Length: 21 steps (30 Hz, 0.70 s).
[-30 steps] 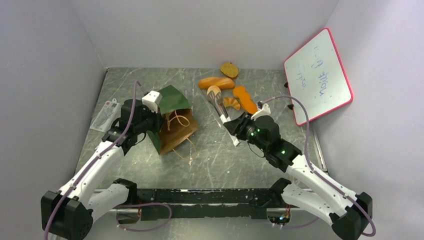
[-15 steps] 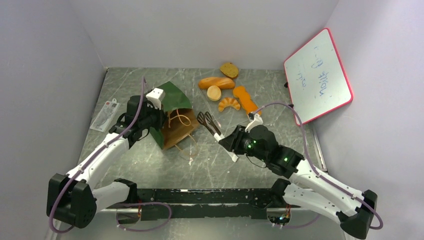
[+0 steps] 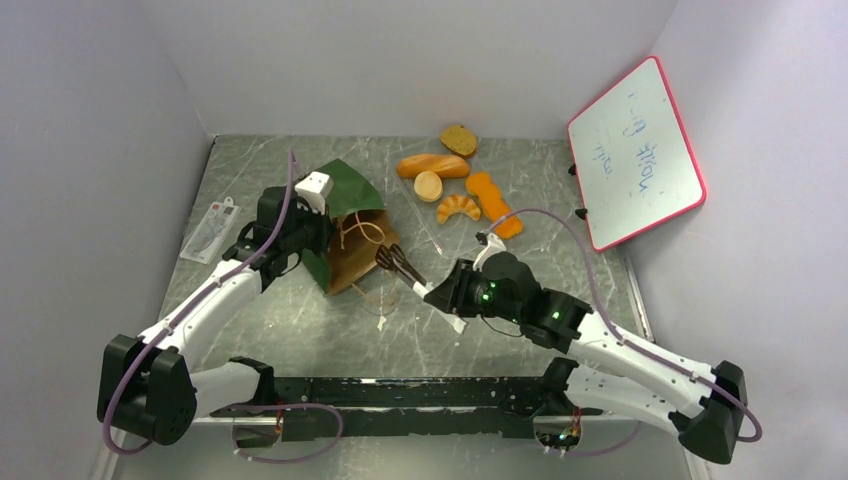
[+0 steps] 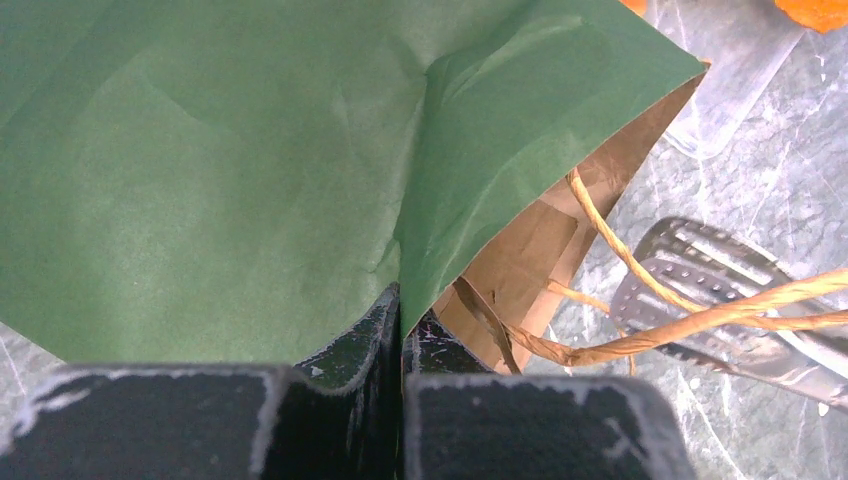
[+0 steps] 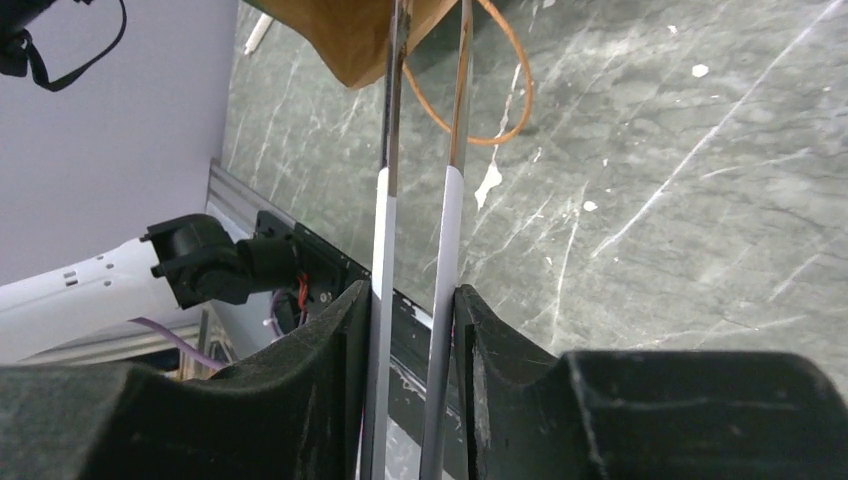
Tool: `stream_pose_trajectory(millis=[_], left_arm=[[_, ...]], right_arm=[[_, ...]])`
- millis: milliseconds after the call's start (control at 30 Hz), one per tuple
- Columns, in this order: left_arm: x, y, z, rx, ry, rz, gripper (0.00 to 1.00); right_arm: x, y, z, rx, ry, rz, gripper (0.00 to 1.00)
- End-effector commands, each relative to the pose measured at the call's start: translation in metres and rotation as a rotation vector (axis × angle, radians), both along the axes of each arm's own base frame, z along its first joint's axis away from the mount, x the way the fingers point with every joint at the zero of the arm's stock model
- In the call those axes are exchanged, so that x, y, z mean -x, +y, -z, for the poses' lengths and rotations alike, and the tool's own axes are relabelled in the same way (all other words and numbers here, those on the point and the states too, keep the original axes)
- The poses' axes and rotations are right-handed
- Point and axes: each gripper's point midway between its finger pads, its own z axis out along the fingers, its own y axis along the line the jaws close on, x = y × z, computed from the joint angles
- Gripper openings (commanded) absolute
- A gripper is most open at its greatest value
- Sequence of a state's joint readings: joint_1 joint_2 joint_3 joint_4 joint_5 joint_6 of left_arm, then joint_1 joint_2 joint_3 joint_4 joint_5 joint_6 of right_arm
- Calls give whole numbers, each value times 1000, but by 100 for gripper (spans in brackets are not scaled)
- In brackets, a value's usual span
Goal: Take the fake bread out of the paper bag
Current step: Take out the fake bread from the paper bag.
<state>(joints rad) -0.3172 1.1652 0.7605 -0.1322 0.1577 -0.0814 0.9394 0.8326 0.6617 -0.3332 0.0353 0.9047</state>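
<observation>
Tongs [image 3: 398, 267] moved left to the bag [image 3: 348, 195] mouth, clamped in the right gripper [image 3: 443, 298]; left gripper [image 4: 402, 335] pinches the bag edge.

Matt paper bag [image 4: 200, 180] & glossy metal tongs [image 4: 700, 272].

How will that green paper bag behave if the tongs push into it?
Probably floppy: the paper bag shows creases where the left gripper pinches its edge. Likely light, so it may slide without that pinch. Its cord handles look limp and could snag the tongs.
</observation>
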Motion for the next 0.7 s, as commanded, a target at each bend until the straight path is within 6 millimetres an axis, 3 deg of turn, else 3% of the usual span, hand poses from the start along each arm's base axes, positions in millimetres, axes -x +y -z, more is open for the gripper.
stream_pose_trajectory(millis=[0,667], left_arm=[[-12,-5,-25,25,-88,20,7],[2,-14,-31,77,-81,76,7]], right_arm=[[2,22,-8,-81,-7,-53,36],[-49,98,-14,-221,15,-43,36]])
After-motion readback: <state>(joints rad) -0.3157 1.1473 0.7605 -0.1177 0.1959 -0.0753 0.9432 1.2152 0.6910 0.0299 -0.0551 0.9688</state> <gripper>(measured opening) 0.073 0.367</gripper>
